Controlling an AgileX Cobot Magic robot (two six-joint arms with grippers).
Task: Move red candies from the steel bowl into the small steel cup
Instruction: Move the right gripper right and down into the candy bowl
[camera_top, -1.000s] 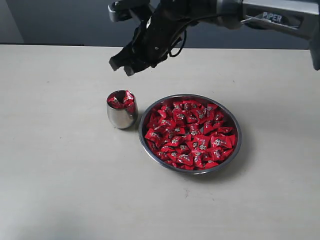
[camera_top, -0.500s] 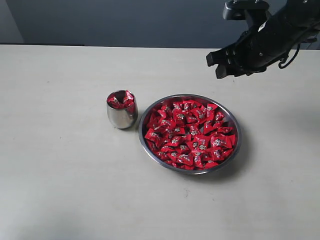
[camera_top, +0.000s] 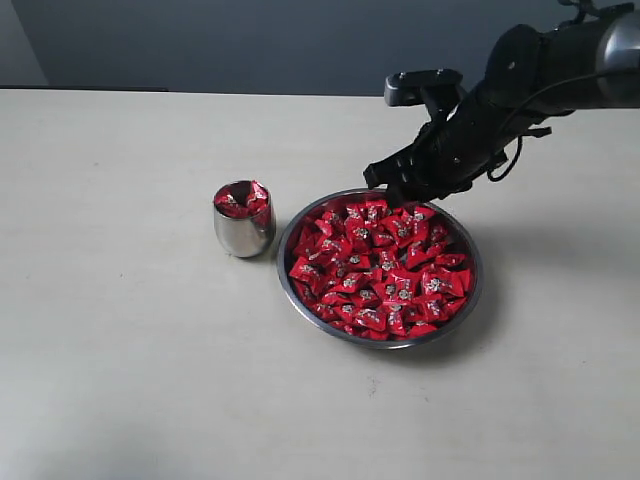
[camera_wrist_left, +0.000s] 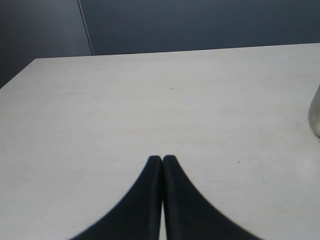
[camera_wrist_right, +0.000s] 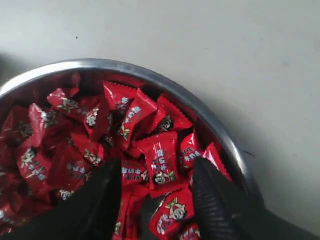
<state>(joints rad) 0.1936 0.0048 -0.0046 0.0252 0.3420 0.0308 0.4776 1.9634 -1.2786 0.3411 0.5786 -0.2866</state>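
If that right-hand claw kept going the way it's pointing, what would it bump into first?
Probably the red candies in the steel bowl; the right gripper hangs open just above them.

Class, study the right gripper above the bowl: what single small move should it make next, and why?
Probably lower the right gripper a little and close on one of the candies. Its jaws stand open and empty just above the pile, near the rim of the bowl, so a grasp seems due.
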